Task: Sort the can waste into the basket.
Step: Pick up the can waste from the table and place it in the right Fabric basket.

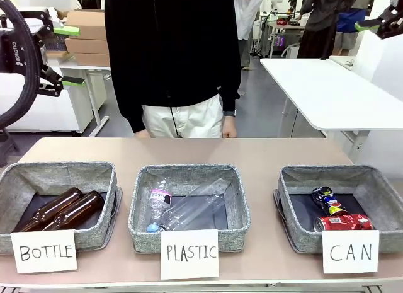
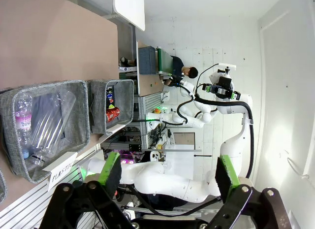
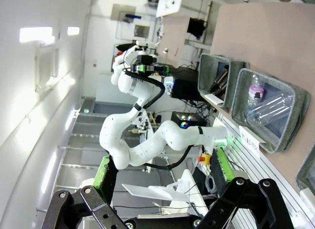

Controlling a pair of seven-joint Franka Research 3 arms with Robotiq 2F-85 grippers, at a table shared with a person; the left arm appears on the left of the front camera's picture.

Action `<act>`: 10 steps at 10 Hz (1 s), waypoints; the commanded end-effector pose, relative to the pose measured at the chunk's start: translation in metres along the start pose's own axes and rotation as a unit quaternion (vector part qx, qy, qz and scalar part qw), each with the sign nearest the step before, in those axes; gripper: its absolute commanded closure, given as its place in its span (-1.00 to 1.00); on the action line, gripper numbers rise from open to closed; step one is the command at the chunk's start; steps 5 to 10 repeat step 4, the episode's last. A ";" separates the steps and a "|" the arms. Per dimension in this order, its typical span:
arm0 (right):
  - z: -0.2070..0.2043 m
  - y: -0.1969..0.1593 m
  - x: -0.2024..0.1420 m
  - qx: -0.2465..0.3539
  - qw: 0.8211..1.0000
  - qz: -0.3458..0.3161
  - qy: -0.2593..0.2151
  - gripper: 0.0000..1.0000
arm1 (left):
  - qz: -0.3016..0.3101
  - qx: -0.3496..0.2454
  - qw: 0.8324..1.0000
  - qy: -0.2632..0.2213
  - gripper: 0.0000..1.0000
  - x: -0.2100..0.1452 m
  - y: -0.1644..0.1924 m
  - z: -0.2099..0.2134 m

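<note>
Two cans lie in the basket (image 1: pixel 291 198) signed CAN: the red can (image 1: pixel 343 223) at its front, the crushed can (image 1: pixel 327 200) just behind it. My left gripper (image 1: pixel 68 56) and right gripper (image 3: pixel 162 172) hang spread and empty, high above the basket. I judge sorting done; I'd hold both arms clear.

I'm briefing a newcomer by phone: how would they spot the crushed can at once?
On the table stand three grey bins in a row; go to the rightmost basket, signed "CAN". Two cans lie in it, and the crushed can is the one farther from the sign. It is dented and dark blue, unlike the smooth red can beside it.
</note>
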State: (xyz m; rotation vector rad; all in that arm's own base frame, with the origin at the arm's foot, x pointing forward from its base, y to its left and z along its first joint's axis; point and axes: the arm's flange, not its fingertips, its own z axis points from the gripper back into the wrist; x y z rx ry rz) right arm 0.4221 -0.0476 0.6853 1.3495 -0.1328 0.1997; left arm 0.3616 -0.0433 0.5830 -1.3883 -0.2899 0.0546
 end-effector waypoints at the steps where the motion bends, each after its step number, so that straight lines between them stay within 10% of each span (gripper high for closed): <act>1: 0.000 -0.002 -0.002 -0.002 1.000 0.010 0.003 -1.00 | -0.004 0.000 1.000 0.007 -1.00 -0.001 0.000 0.003; 10: 0.000 -0.002 -0.002 -0.002 1.000 0.010 0.003 -1.00 | -0.004 0.000 1.000 0.007 -1.00 -0.001 0.000 0.003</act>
